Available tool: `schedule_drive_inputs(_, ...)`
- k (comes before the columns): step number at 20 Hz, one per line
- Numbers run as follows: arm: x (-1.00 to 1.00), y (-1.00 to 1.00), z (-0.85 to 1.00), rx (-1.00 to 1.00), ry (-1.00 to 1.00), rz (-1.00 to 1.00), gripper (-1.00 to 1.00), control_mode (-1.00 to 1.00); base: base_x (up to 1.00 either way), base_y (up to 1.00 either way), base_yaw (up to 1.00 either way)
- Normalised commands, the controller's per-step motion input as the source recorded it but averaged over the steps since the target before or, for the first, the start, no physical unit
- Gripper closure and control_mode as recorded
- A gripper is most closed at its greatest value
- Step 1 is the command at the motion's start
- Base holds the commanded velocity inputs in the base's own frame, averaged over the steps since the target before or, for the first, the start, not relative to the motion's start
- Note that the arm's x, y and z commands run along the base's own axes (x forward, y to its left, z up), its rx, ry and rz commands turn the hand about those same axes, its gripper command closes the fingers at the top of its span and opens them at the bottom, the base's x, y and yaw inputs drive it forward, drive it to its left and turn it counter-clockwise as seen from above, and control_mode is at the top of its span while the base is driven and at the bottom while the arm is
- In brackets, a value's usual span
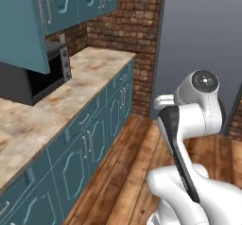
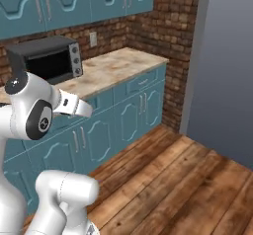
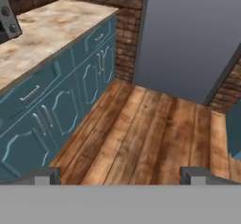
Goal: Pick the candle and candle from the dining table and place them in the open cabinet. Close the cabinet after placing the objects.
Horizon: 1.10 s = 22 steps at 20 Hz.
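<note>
Gripper [image 3: 120, 173] jaws spread wide, nothing between them — hanging over the plank floor [image 3: 150, 133]. Stone counter top [image 1: 52, 101], beige-brown marbled, runs along the teal drawer-and-door fronts [image 2: 133, 110] to the brick wall [image 2: 173, 41]. A black microwave [image 2: 49, 58] sits on it, under the teal wall cupboards [image 2: 64, 2] — arched-panel doors, silver bar handles. In the left base view one cupboard door [image 1: 21, 25] hangs open, cut off at the frame edge; its inside can't be made out.

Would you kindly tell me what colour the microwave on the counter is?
The microwave is dark grey to black with a silver control panel, clearest in the right base view.
</note>
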Motion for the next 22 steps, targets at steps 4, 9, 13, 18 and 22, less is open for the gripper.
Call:
schedule_drive_inputs(4,0.00,0.00,0.00,0.00,0.00,0.00,-1.00,1.00,0.00,-0.15,-0.50)
schedule_drive_inputs(9,0.00,0.00,0.00,0.00,0.00,0.00,-1.00,1.00,0.00,-0.09,-0.47)
schedule_drive_inputs(13,0.00,0.00,0.00,0.00,0.00,0.00,-1.00,1.00,0.00,-0.12,-0.47)
schedule_drive_inputs(18,0.00,0.00,0.00,0.00,0.00,0.00,-1.00,1.00,0.00,-0.16,-0.47)
schedule_drive_inputs(22,0.00,0.00,0.00,0.00,0.00,0.00,-1.00,1.00,0.00,-0.15,-0.47)
